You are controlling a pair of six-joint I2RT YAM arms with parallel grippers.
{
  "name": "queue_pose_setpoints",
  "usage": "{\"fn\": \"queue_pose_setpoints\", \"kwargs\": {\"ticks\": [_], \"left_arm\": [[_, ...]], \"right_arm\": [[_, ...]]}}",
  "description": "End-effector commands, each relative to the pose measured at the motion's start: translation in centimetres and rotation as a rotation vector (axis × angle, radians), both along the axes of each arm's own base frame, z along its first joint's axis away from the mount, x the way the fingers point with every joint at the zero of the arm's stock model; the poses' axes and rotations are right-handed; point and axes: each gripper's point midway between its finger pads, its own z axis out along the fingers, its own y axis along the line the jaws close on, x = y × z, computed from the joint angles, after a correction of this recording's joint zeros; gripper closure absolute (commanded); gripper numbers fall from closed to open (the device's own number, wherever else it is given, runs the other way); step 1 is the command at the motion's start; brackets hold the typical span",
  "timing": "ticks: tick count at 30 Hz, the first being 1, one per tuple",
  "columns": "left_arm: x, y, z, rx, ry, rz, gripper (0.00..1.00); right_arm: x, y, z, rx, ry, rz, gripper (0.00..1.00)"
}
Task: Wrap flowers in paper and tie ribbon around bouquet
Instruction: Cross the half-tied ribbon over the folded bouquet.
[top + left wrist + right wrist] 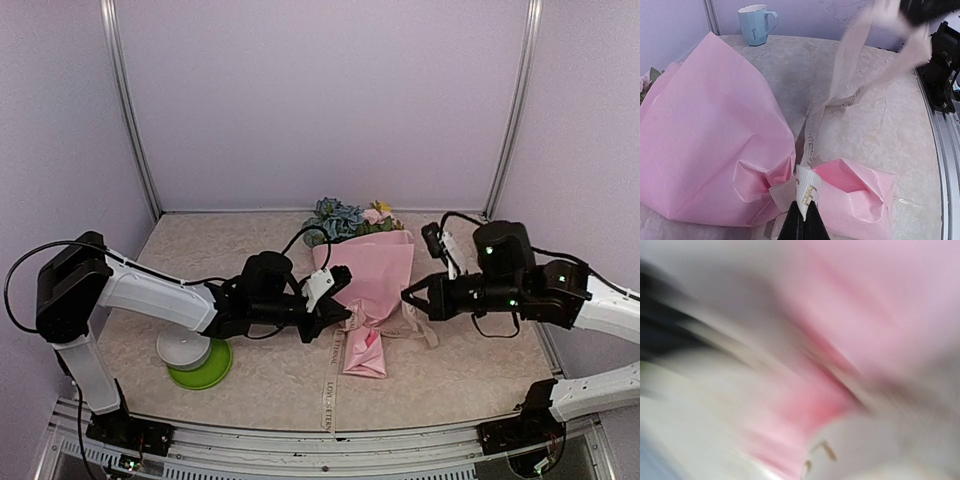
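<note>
Left gripper [802, 224] is clenching the ribbon [806, 189] right at the pinched waist of the bouquet [375, 270], jaws pressed fully together. Right gripper [408, 296] is hovering just beside the bouquet's right edge, pinched shut and holding up another stretch of the same ribbon, which is rising from the waist off the table [470, 370]. The bouquet is lying flat, its paper [705, 130] flaring toward the far wall, with the flowers [345, 218] poking out beyond that wide end. One ribbon tail is trailing past the bouquet's narrow end. A white bowl [183, 348] on a green plate [212, 372] is sitting well left of the bouquet. The right wrist view is showing only blur.
</note>
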Motion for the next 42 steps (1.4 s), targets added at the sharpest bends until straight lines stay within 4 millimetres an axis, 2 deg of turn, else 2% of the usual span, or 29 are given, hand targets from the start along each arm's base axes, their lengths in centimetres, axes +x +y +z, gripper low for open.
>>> {"fn": "queue_pose_setpoints", "kwargs": {"ticks": [1,3,5,8,9,12,17,19,21,24,27,29,32,35,36,37,42], "left_arm": [[-0.6,0.0,1.6,-0.040,-0.041,-0.010,1.00],[-1.2,0.1,1.6,-0.050,-0.050,-0.019,1.00],[-1.5,0.3,1.4,-0.057,-0.049,-0.018,1.00],[-1.9,0.5,1.0,-0.059,-0.029,-0.011,1.00],[-2.1,0.5,0.9,-0.062,-0.026,-0.011,1.00],[-2.8,1.0,0.5,-0.073,-0.031,-0.009,1.00],[-3.4,1.5,0.2,-0.085,-0.015,0.001,1.00],[-3.7,1.5,0.3,-0.090,-0.024,-0.002,1.00],[-3.7,1.5,0.3,-0.091,-0.030,0.004,1.00],[-3.9,1.4,0.6,-0.102,-0.031,0.003,1.00],[-4.0,1.5,0.8,-0.104,-0.039,-0.001,1.00],[-4.0,1.4,0.6,-0.096,-0.041,0.000,1.00],[-4.1,1.5,0.5,-0.091,-0.037,0.000,1.00],[-4.1,1.5,0.3,-0.087,-0.037,-0.001,1.00],[-4.0,1.5,0.2,-0.085,-0.037,0.001,1.00],[-4.0,1.5,0.2,-0.086,-0.036,-0.001,1.00],[-4.1,1.2,0.4,-0.099,-0.024,-0.010,1.00]], "right_arm": [[-1.4,4.9,16.3,0.373,-0.408,0.305,1.00],[-0.4,5.8,19.9,0.404,-0.523,0.310,1.00],[1.1,7.4,22.1,0.414,-0.603,0.315,1.00],[3.5,11.7,23.1,0.425,-0.635,0.361,1.00],[5.3,13.5,21.8,0.396,-0.617,0.349,1.00],[9.6,15.8,20.2,0.332,-0.590,0.237,1.00],[13.4,17.8,18.9,0.314,-0.621,0.148,1.00],[14.1,18.8,18.6,0.335,-0.613,0.149,1.00],[14.4,20.1,17.2,0.354,-0.574,0.166,1.00],[14.5,22.6,14.2,0.356,-0.482,0.219,1.00],[13.7,25.3,11.0,0.275,-0.407,0.294,0.99],[13.0,26.5,9.8,0.192,-0.417,0.324,0.85],[11.8,26.8,9.5,0.117,-0.435,0.360,0.49],[11.7,25.2,10.9,0.098,-0.465,0.332,0.19],[11.5,24.5,12.0,0.100,-0.488,0.327,0.08],[11.3,23.9,12.5,0.092,-0.501,0.328,0.01],[11.1,20.2,14.7,0.065,-0.503,0.312,0.00]]}}
